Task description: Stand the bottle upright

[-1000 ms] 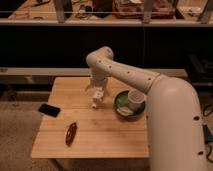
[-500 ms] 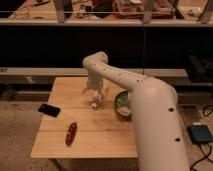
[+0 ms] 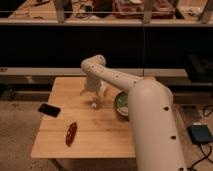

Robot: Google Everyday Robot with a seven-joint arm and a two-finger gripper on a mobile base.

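The tool hangs at the end of the white arm, low over the middle of the light wooden surface. It is wide open, and it has hold of nothing. The small whitish plastic bottle shows right at the tool, resting on the surface; its tilt is unclear. Just to the right sits a round bowl with a green inside. A flat black phone lies near the left edge, and a red elongated object lies towards the front.
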